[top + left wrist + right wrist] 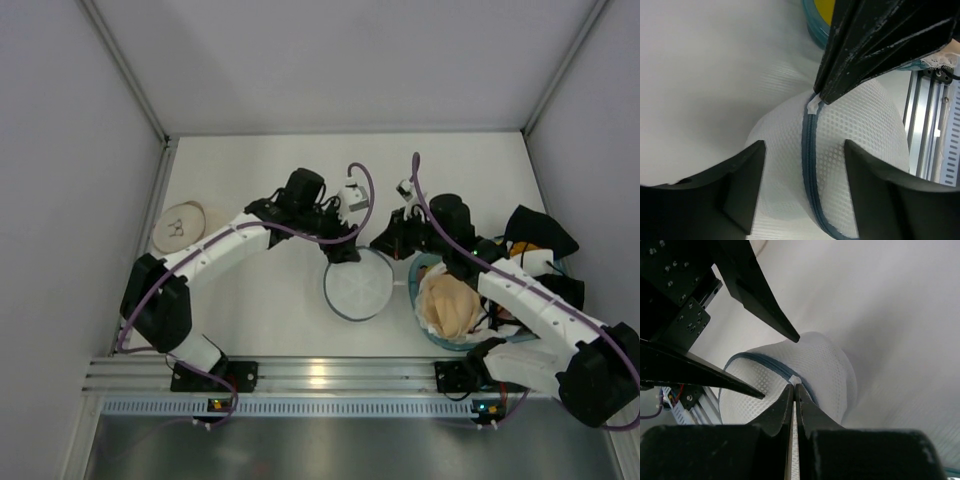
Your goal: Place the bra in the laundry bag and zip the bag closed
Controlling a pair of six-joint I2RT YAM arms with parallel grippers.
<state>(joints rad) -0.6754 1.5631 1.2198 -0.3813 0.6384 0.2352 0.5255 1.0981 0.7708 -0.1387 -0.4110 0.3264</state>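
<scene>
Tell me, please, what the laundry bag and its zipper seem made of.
The laundry bag looks like matte white synthetic mesh: regular small holes show. Its zipper seems blue-grey woven tape with fine teeth, perhaps plastic; hard to tell.

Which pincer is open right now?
The left pincer: its fingers stand apart astride the zipper. The right pincer is shut on the tab.

You have left arm and right arm bent inward, meeting mid-frame. Left gripper fingers stand wide apart; right gripper has its 2 fingers pressed together.
</scene>
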